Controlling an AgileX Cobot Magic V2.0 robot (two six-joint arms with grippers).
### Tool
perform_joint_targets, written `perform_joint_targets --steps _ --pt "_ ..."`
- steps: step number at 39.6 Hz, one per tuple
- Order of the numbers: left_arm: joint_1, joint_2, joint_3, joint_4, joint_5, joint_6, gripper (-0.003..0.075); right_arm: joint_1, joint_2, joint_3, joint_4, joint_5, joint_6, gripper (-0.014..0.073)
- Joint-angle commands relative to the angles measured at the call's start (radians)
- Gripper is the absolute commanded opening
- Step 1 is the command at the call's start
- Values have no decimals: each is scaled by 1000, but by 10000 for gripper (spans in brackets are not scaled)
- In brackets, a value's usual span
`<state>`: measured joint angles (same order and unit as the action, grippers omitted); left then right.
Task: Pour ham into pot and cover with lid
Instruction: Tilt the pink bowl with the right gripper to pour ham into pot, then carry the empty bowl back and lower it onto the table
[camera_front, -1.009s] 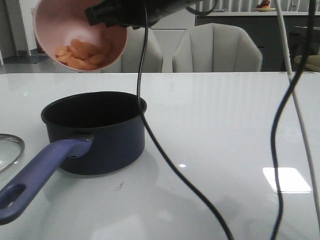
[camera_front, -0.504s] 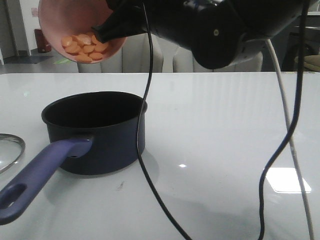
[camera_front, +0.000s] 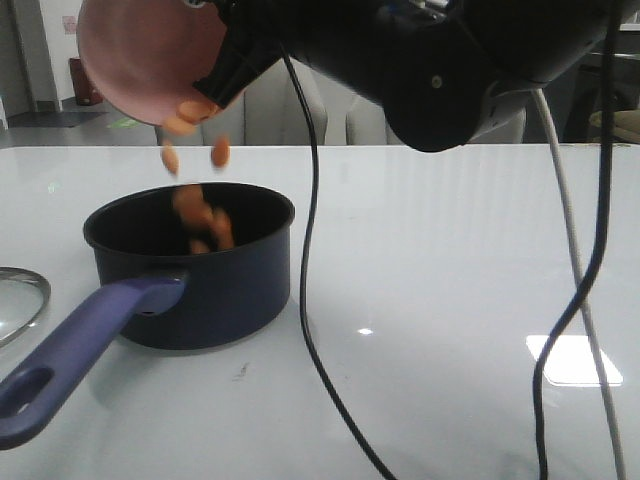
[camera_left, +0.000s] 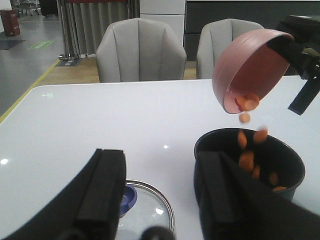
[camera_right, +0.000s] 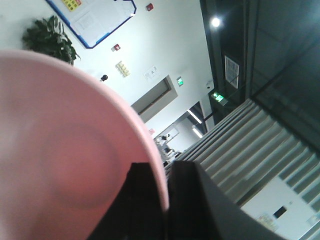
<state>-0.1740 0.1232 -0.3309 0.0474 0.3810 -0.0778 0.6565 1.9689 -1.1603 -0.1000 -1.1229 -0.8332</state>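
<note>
My right gripper (camera_front: 222, 75) is shut on the rim of a pink bowl (camera_front: 130, 60) and holds it tipped far over above the pot (camera_front: 220, 290). Orange-pink ham pieces (camera_front: 220, 153) fall from the bowl into the dark navy pot, whose purple-blue handle (camera_front: 75, 350) points to the front left. In the left wrist view the bowl (camera_left: 245, 65) spills ham (camera_left: 246, 160) into the pot (camera_left: 250, 175). The glass lid (camera_left: 150, 212) with its blue knob (camera_left: 127, 200) lies flat on the table under my open, empty left gripper (camera_left: 160, 200). The lid's edge (camera_front: 25, 300) shows at the far left.
The white table (camera_front: 450, 260) carries black and white cables (camera_front: 310, 300) hanging in front of the camera. Grey chairs (camera_left: 140, 50) stand behind the table's far edge.
The right gripper has tipped the pink bowl further over. The ham that lay inside the bowl now falls out into the pot.
</note>
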Motion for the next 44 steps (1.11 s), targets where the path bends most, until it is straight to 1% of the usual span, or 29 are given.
perform_joint_targets --steps 1,8,10,11,14,16,17,19,22,23,26,28,30,33,37,40,44 --pt "-9 13 -25 -1 -72 -2 365 -2 -57 -22 -15 -164 -52 136" --pt "-9 13 -25 -1 -72 -2 365 -2 -57 -22 -24 -164 -52 136" --pt "-9 13 -25 -1 -72 -2 365 -2 -57 -22 -19 -160 -35 136" --pt "-9 13 -25 -1 -72 -2 365 -2 -57 -22 -10 -157 -4 136" --pt "-9 13 -25 -1 -72 -2 365 -2 -57 -22 34 -132 167 136" --pt "-9 13 -25 -1 -72 -2 365 -2 -61 -22 80 -103 323 136" --pt "-9 13 -25 -1 -72 -2 365 -2 -67 -22 109 -75 407 136" --pt "-9 13 -25 -1 -72 -2 365 -2 -85 -22 158 -4 526 136" --pt "-9 13 -25 -1 -72 -2 365 -2 -124 -28 205 150 630 136" --pt "-9 13 -25 -1 -72 -2 365 -2 -138 -33 212 225 645 136" --pt "-9 13 -25 -1 -72 -2 365 -2 -186 -68 217 434 650 136" --pt "-9 13 -25 -1 -72 -2 365 -2 -214 -101 217 623 650 136" --pt "-9 13 -25 -3 -72 -2 365 -2 -243 -139 217 764 650 136" --pt "-9 13 -25 -6 -72 -2 365 -2 -278 -197 217 1022 650 136" --pt "-9 13 -25 -6 -72 -2 365 -2 -320 -279 215 1293 650 136" --pt "-9 13 -25 -6 -72 -2 365 -5 -339 -320 212 1444 650 136" --pt "-9 13 -25 -6 -72 -2 365 -18 -359 -349 212 1566 657 136"
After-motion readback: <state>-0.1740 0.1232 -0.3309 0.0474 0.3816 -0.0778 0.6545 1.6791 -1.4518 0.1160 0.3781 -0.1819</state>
